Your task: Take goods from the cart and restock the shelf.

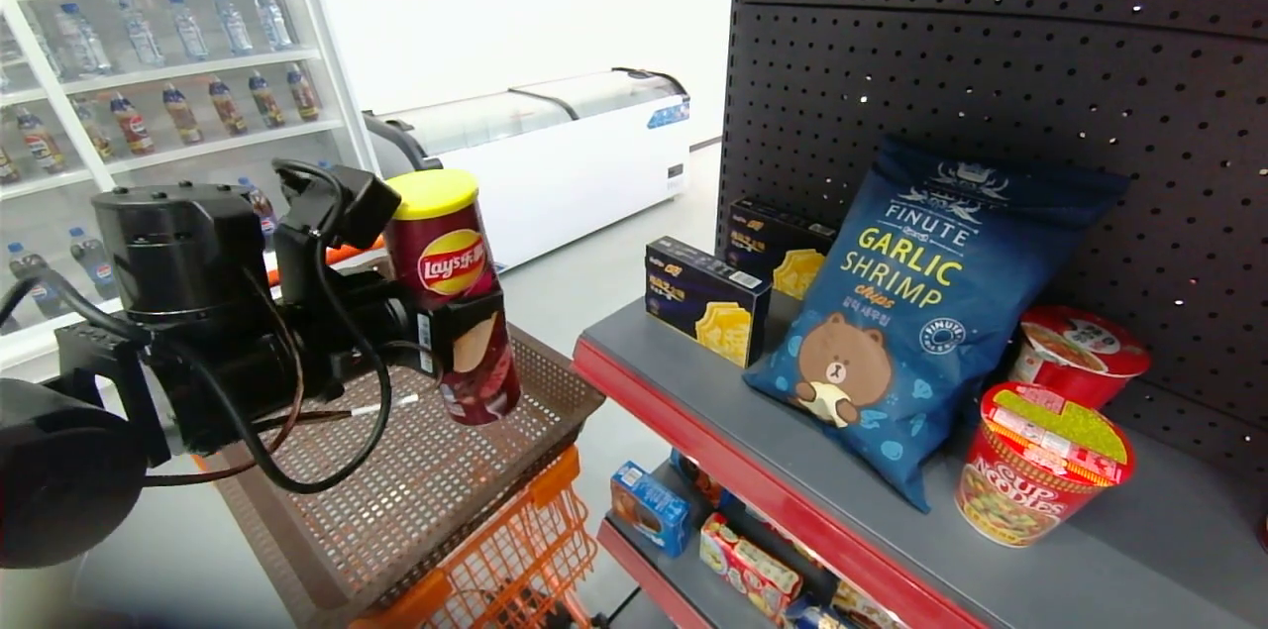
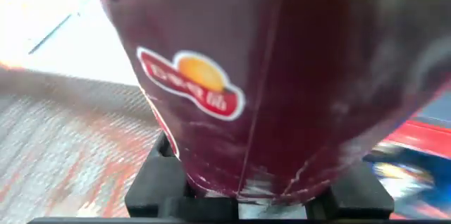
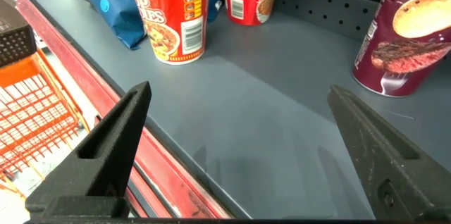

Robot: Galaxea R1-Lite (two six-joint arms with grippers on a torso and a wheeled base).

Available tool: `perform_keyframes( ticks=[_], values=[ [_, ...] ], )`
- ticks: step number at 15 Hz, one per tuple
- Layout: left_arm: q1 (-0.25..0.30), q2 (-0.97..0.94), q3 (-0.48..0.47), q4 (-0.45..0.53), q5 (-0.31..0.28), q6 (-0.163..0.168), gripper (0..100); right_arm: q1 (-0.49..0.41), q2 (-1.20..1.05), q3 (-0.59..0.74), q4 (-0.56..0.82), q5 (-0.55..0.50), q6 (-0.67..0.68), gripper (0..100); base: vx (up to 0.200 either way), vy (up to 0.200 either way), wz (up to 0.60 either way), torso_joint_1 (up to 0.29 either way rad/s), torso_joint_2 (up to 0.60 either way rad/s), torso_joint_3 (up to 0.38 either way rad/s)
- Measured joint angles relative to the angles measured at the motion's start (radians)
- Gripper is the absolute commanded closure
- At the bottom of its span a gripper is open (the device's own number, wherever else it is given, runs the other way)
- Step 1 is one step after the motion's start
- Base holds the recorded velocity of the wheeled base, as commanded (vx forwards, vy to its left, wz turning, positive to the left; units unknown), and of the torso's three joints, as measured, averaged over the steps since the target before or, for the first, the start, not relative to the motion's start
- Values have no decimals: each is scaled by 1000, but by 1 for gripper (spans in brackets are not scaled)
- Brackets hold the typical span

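A can [image 1: 451, 297] is held upright in the left gripper [image 1: 461, 337], clamped below its middle, above the cart [image 1: 426, 500] and well apart from the shelf [image 1: 684, 376]. The right gripper [image 3: 239, 153] is spread wide over bare shelf. With so low a grip, the can may be levered loose, or the boxes [image 1: 705, 297] and bag [image 1: 911, 312] knocked at placement.

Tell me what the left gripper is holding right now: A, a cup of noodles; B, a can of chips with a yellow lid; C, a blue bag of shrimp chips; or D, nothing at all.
B: the left gripper is shut on the dark red chip can with the yellow lid, held upright above the cart's mesh tray.
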Motion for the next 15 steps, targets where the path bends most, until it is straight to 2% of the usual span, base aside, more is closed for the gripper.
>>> perform_keyframes(
  ticks=[4, 6, 9, 15],
  values=[
    [-2, -74, 52, -3, -316, 1, 100, 0, 0, 0, 0, 0, 0, 0, 0, 0, 0, 0, 0, 0],
    [-2, -134, 125, -6, -439, 3, 100, 0, 0, -1, 0, 0, 0, 0, 0, 0, 0, 0, 0, 0],
    [2, -195, 164, -6, -447, -2, 100, 0, 0, 0, 0, 0, 0, 0, 0, 0, 0, 0, 0, 0],
    [-87, -240, 194, -4, -473, 1, 100, 0, 0, 0, 0, 0, 0, 0, 0, 0, 0, 0, 0, 0]
  ],
)
